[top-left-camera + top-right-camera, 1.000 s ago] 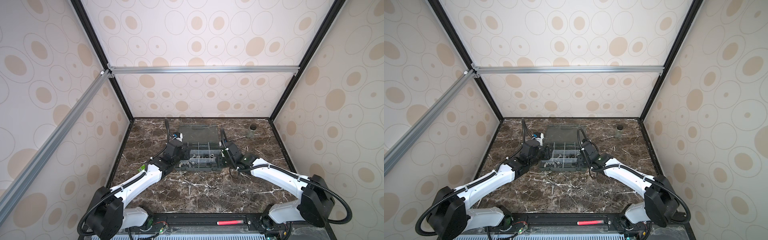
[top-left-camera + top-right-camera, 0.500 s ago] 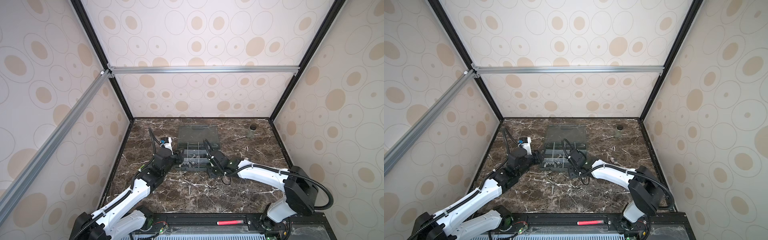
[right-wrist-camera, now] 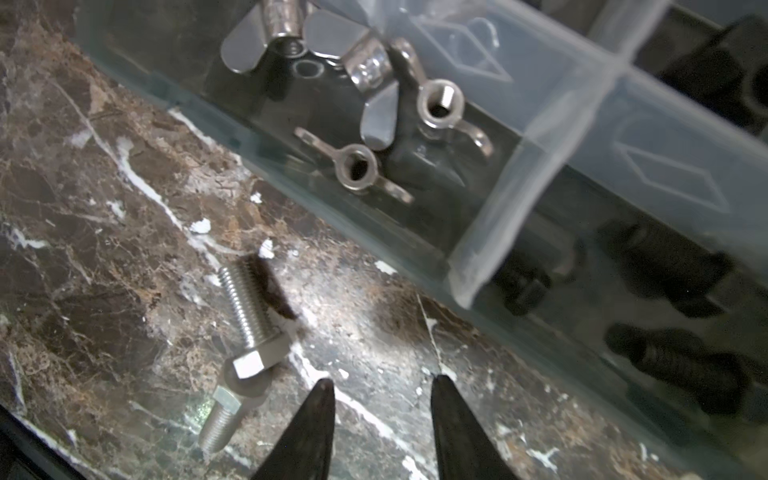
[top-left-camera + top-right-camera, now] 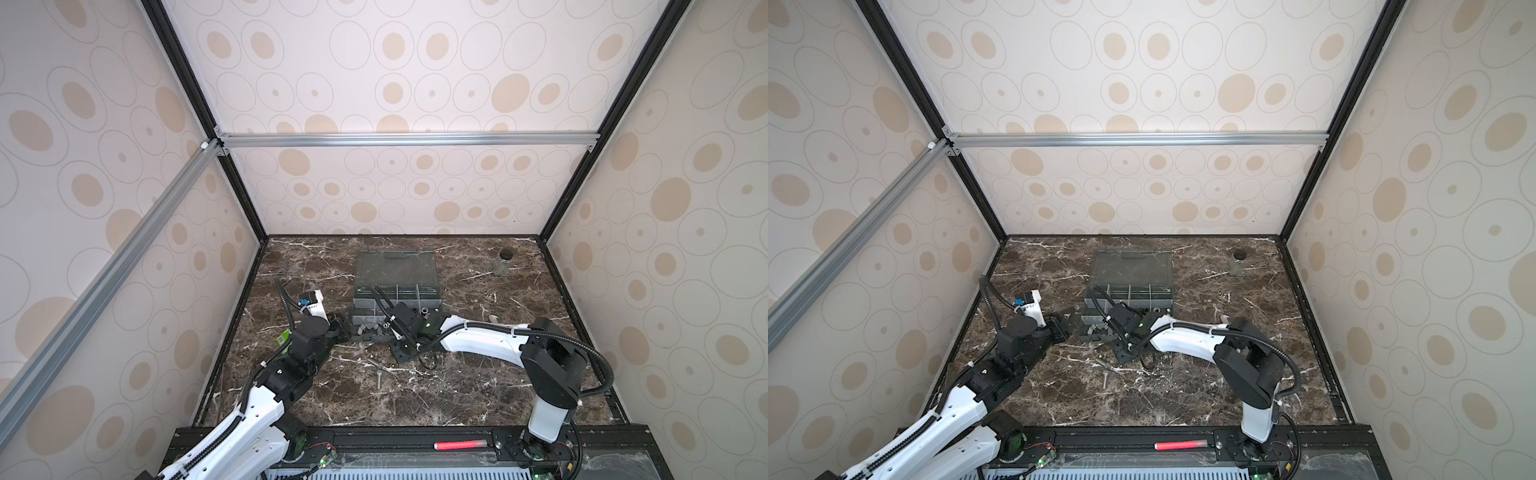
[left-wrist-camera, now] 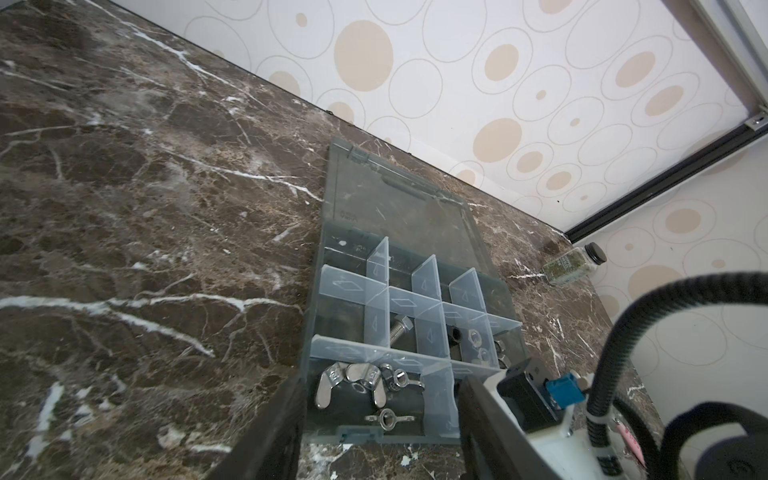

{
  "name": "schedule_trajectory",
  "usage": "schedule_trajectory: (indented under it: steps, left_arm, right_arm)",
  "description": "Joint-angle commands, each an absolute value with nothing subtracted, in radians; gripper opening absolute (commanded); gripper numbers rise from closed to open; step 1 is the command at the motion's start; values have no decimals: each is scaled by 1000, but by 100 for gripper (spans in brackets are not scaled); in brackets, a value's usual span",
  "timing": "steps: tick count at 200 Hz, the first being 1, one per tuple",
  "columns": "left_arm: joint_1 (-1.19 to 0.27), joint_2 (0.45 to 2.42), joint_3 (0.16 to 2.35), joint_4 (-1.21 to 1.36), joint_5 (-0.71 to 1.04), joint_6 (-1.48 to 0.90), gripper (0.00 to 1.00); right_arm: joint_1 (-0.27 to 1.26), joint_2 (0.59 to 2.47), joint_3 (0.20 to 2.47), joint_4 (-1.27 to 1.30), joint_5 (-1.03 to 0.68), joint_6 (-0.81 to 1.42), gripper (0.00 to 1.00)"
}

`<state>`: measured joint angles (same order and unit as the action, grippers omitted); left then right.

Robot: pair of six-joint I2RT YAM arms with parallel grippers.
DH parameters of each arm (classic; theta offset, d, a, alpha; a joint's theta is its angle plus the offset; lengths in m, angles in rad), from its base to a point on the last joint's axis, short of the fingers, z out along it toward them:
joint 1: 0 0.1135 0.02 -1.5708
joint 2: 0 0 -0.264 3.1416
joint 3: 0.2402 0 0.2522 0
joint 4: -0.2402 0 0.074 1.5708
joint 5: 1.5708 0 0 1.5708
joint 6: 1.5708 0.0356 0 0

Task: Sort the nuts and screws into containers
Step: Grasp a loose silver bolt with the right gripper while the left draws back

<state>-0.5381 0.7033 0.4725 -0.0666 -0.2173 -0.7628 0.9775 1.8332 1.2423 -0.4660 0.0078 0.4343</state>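
Note:
The grey organizer box (image 4: 397, 291) (image 4: 1129, 286) lies with its lid laid flat behind the containers. Wing nuts (image 5: 357, 382) (image 3: 361, 83) fill a front compartment. A screw (image 5: 400, 328) and hex nuts (image 5: 473, 338) sit in compartments behind it. My left gripper (image 4: 343, 328) (image 5: 378, 436) is open by the box's front left corner and holds nothing. My right gripper (image 4: 401, 353) (image 3: 383, 380) is open just above the marble in front of the box, with nothing between its fingers. Two silver screws (image 3: 249, 307) (image 3: 220, 419) lie beside it. Another screw (image 4: 379, 379) (image 4: 1105, 379) lies nearer the front.
A small glass jar with a black lid (image 4: 502, 264) (image 5: 573, 266) stands at the back right. Black screws (image 3: 673, 266) fill another front compartment. Patterned walls close the marble floor on three sides, and a black rail (image 4: 415, 440) runs along the front.
Both arms have drawn back from over the box toward the front. My left gripper has opened wider at the box's front left corner. My right gripper has dropped to the marble before the box.

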Motion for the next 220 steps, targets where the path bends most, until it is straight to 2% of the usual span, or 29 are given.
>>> schedule_trajectory:
  steps: [1,48,141,220]
  left_arm:
    - [-527,641,467,-125,-285,-806,61]
    - [-524,550,464,-246,-358,-837,63]
    - [-525,411,416,-303,-368,-890,65]
    - [-525,402,390,-291,-374,-888,67]
  right_arm:
    - [994,1880,1312,-511,-26,366,42]
    - [1030,1979,1424,-550,-46,318,42]
    - [1097,2122,1604,-689,-5,240,40]
    - [1121,2180,1650,-762,76,244,27]
